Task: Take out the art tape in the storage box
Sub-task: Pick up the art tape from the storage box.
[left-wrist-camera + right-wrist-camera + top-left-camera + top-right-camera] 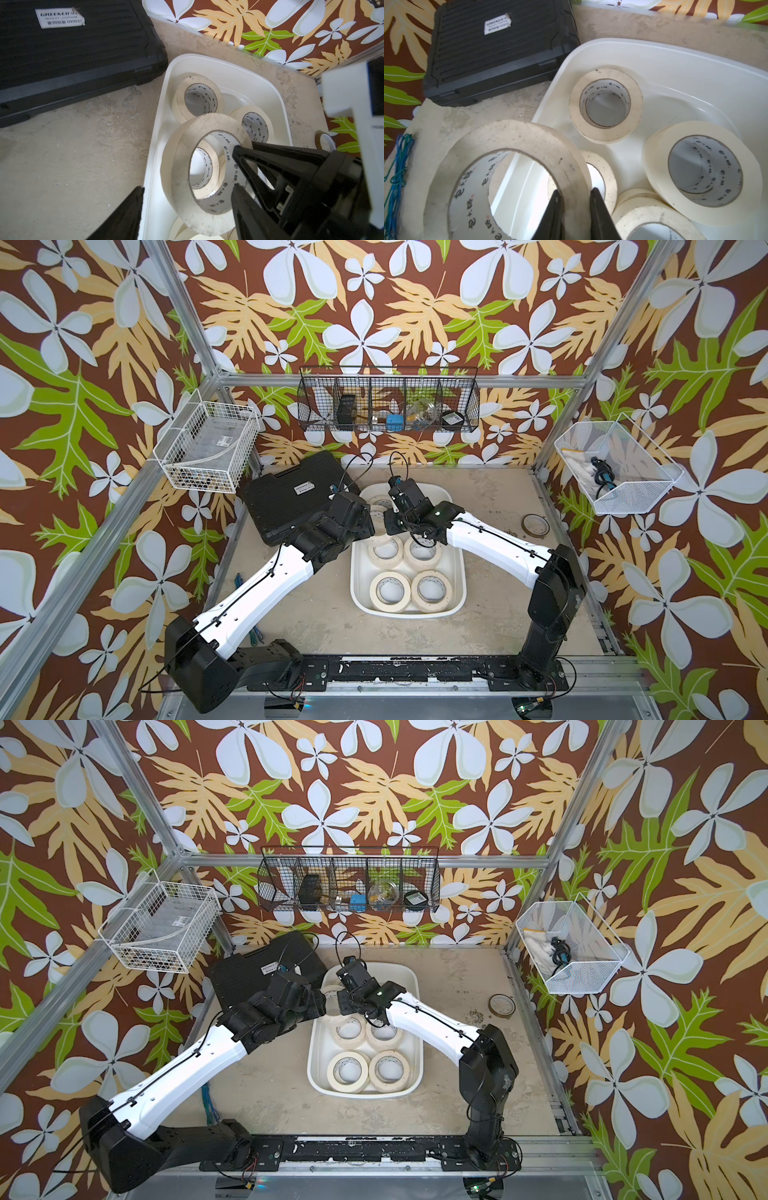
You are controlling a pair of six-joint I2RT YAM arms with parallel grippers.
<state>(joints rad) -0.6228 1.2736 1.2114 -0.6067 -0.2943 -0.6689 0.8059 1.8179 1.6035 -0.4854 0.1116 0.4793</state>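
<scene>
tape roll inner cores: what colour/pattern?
White with small dark printed characters; clearest on the held art tape in the right wrist view.

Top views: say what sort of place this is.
Probably a staged robot test cell rather than a real workshop: bare aluminium frame posts, brown floral printed walls, and a black metal robot mounting rail across the front.
</scene>
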